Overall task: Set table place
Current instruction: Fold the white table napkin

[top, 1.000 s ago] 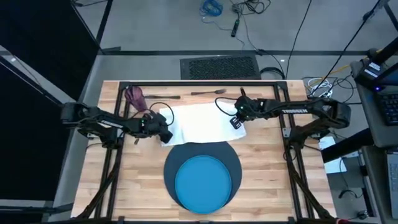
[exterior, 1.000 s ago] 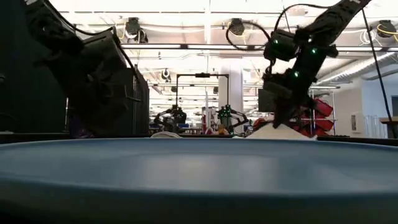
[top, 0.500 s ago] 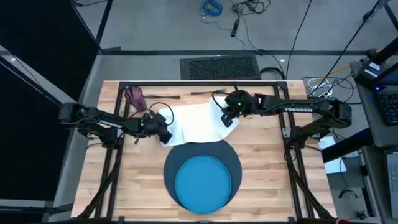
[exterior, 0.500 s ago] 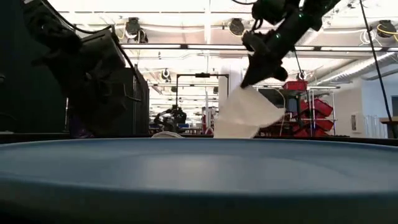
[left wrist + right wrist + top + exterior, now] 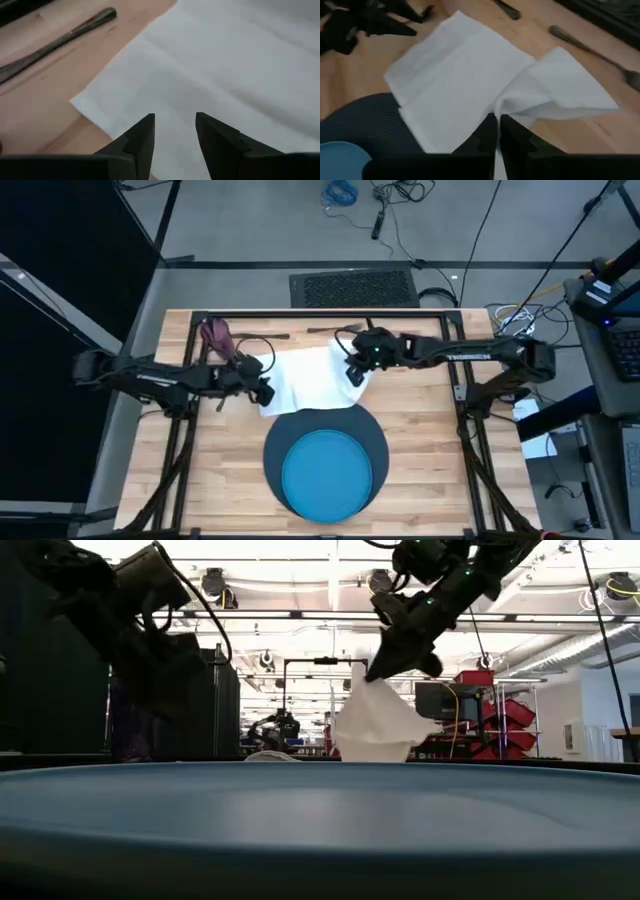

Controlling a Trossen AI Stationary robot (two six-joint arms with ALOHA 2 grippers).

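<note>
Napkin [image 5: 305, 378], white, lies mostly flat on the tabletop [image 5: 420, 440] just behind the dark blue mat [image 5: 372, 430], its near edge overlapping the mat's rim. Right gripper [image 5: 355, 373] pinched shut on the napkin's right corner, holding that corner lifted off the wood and folded over toward the middle; in the low view the raised cloth hangs in a peak below the gripper [image 5: 385, 668]. Left gripper [image 5: 265, 390] sits low over the napkin's left end, fingers [image 5: 142, 137] apart with cloth showing between them, nothing clamped. Bright blue plate [image 5: 327, 472] sits on the mat, toward the near side. Purple cup [image 5: 214, 333] lies at the far left corner. Fork [image 5: 335, 328] along the far edge; another utensil [image 5: 262, 336] beside the cup, type not clear.
</note>
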